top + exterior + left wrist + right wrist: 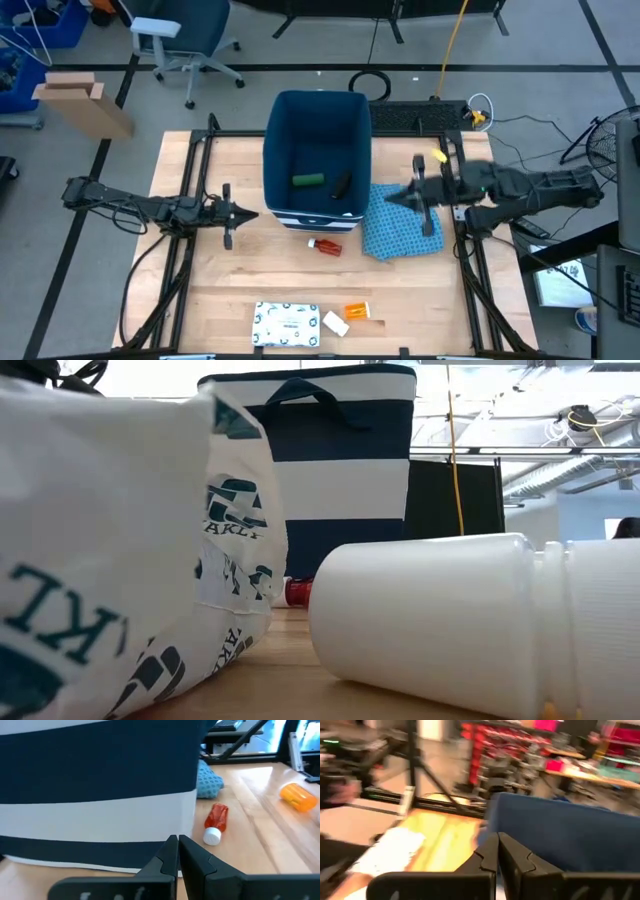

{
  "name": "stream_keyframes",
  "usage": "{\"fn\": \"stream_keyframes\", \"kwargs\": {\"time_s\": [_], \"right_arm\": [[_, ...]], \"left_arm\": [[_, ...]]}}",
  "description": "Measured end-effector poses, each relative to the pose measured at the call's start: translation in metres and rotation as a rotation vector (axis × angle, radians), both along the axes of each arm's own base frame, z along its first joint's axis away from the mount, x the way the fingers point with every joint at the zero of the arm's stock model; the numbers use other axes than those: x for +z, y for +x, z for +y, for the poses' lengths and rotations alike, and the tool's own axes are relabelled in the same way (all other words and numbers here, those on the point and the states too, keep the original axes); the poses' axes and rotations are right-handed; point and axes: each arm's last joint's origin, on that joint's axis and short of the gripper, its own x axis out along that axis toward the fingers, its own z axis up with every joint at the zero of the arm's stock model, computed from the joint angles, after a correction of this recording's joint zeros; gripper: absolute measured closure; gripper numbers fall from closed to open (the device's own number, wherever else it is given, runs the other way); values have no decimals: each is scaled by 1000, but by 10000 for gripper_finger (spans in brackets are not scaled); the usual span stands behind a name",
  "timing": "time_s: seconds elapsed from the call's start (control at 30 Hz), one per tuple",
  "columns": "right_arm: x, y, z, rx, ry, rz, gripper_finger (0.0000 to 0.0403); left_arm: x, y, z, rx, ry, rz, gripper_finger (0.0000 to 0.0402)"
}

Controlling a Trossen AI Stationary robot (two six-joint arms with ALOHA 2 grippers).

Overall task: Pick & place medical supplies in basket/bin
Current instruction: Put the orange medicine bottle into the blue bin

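The dark-blue bin (pixel 315 140) stands at the table's far middle, with a white band at its base (pixel 100 815). Inside it lie a green item (pixel 307 180) and a dark item (pixel 340 183). The red-white tube (pixel 324 245) lies on its side just in front of the bin (pixel 216 822). The white speckled packet (pixel 287 323), the small white piece (pixel 336 322) and the orange pill bottle (pixel 357 312) lie near the table's near edge. My left gripper (pixel 245 213) is shut, left of the bin. My right gripper (pixel 390 197) is shut, right of the bin, above the blue cloth (pixel 400 232).
The blue patterned cloth lies flat at the bin's right side. In the low view the packet (pixel 100 560) and a white bottle-shaped piece (pixel 450 620) fill the foreground. Bare wood lies between the tube and the near items. Black frame rails run along both table sides.
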Motion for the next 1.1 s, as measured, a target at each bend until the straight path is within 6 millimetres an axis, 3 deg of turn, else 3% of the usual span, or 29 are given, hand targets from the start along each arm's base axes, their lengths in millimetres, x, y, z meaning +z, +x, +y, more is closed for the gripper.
{"fn": "stream_keyframes", "kwargs": {"time_s": [0.23, 0.4, 0.57, 0.77, 0.87, 1.1], "right_arm": [[-77, -34, 0, 5, -8, 36, 402], [-104, -56, -7, 12, 98, -20, 402], [-134, -61, -6, 57, 179, -78, 402], [-159, -58, -6, 49, 218, -203, 402], [-152, -60, -7, 21, 211, -305, 402], [-153, -59, -8, -4, 141, -301, 402]], "left_arm": [[0, 0, 1, 31, 4, -1, 382], [0, 0, 1, 31, 18, 1, 382], [0, 0, 2, 61, 26, 1, 382], [0, 0, 2, 69, -3, -4, 382], [-1, 0, 2, 70, -45, -1, 382], [3, 1, -3, -18, -70, -36, 382]]}}
